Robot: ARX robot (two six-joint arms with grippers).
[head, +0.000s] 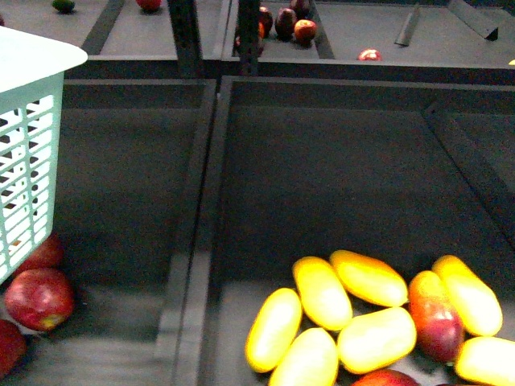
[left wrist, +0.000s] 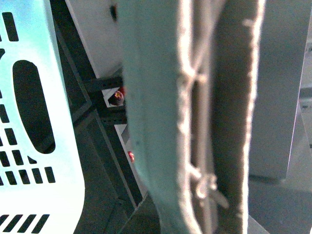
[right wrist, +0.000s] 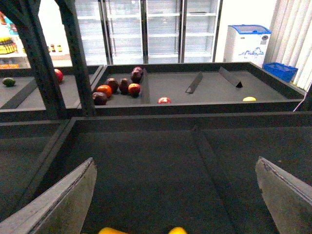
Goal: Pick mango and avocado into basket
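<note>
Dark grey display bins, split by raised dividers, fill the scene. Closest in, the right gripper (right wrist: 173, 200) hovers over the right-hand bin. Its pale grey fingers (right wrist: 61, 202) are spread wide with nothing between them.

The step in hand appears to be the reach for a mango. It would likely go best as a straight descent, with the jaws spanning the fruit's narrow width. They should settle on an all-yellow fruit at the edge of the pile, so its neighbours are not nudged.

A smooth, bright yellow oblong mango (head: 322, 293) lies on the far side of a near cluster, touching other yellow fruit. Two yellow tips show at the lower edge of the right wrist view, between the fingers. That puts the pile just below the open jaws. A red-and-yellow mango (head: 435, 318) in the same cluster is best avoided.

At near left, a light teal slotted plastic basket (head: 28, 161) sits above round red apples (head: 39, 298).

A blurred vertical shape fills the left wrist view, probably part of the basket, and the left gripper's state cannot be told.

Farthest back, in the rear left bin, a dull dark green avocado (head: 63, 5) lies well apart from both arms.
</note>
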